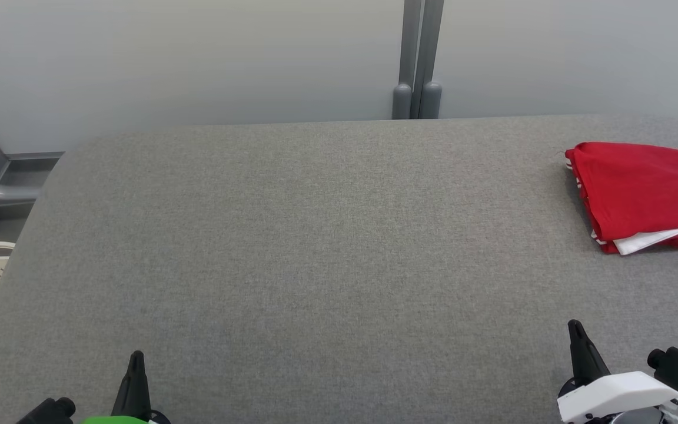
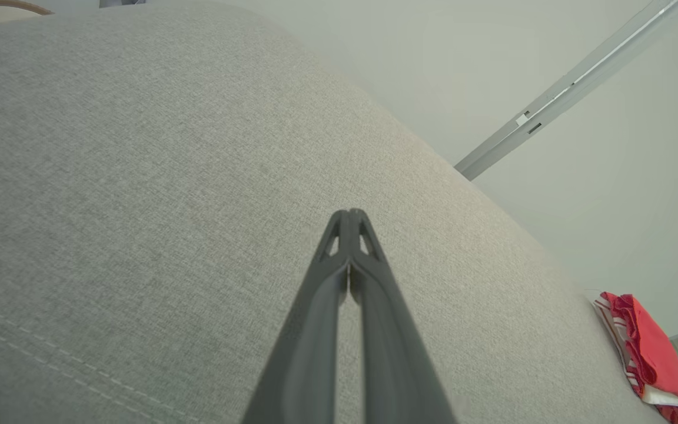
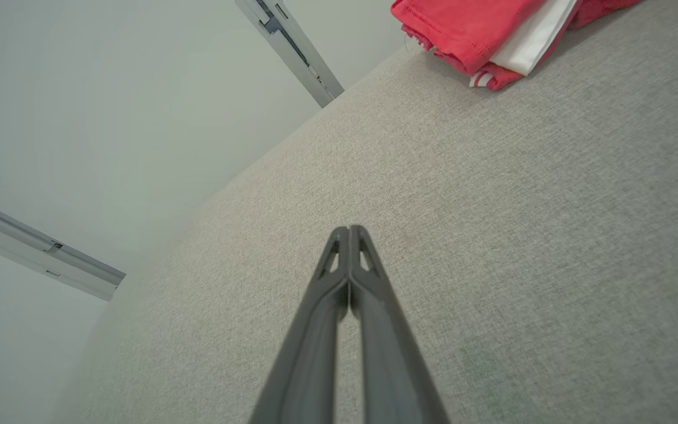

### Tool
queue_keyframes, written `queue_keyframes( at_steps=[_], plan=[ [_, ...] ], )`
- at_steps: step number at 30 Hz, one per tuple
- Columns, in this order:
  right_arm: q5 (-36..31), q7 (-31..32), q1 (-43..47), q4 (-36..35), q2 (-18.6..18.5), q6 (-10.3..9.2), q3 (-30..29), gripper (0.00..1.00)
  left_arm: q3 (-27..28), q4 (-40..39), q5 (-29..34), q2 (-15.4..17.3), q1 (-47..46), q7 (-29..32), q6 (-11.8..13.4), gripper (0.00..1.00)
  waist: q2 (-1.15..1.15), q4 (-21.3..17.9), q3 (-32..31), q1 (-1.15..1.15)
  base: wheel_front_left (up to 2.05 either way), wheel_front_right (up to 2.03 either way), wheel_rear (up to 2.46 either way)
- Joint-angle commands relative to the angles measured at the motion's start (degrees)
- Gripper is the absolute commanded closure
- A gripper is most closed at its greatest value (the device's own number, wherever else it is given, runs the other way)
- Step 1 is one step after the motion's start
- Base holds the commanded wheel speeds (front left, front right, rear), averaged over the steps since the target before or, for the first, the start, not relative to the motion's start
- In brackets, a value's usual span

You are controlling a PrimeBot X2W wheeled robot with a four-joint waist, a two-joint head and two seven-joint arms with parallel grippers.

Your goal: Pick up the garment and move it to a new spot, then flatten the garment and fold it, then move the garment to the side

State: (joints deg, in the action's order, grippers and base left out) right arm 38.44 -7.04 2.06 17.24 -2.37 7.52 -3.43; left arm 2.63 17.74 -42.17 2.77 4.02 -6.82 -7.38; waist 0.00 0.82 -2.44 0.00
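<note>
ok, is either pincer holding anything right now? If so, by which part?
Nothing is held. The left pincer and right pincer are both shut and empty over the table. The garment lies folded at the table's right, apart from both.

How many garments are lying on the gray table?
1: the folded red garment lies far right on the table, partly cut off by the frame; its white layer may be a second piece.

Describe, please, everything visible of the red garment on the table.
The red cloth garment is folded into a rectangular stack, a white layer and striped trim peeking from its edges. It lies flat at the far right of the grey fabric-covered table, cut off by the head view's edge. Only the table touches it.
</note>
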Motion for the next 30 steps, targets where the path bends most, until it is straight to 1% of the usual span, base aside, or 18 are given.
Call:
queue_keyframes(
  at_steps=[1, 30],
  plan=[
    [2.8, 0.6, -1.2, -1.3, -0.3, -0.02, -0.4, 1.00, 0.4, -1.1, -2.6, 0.2, -1.9, 0.6, 0.0, 1.00, 0.00, 0.0, 0.1, 0.00, 0.00, 0.00, 0.00],
    [23.5, 5.5, -1.9, -4.5, -0.5, -0.02, -1.7, 1.00, 1.3, -3.6, -21.8, 0.2, -4.3, 5.9, 0.0, 1.00, 0.00, -0.3, 0.8, 0.00, 0.00, 0.00, 0.00]
  ],
)
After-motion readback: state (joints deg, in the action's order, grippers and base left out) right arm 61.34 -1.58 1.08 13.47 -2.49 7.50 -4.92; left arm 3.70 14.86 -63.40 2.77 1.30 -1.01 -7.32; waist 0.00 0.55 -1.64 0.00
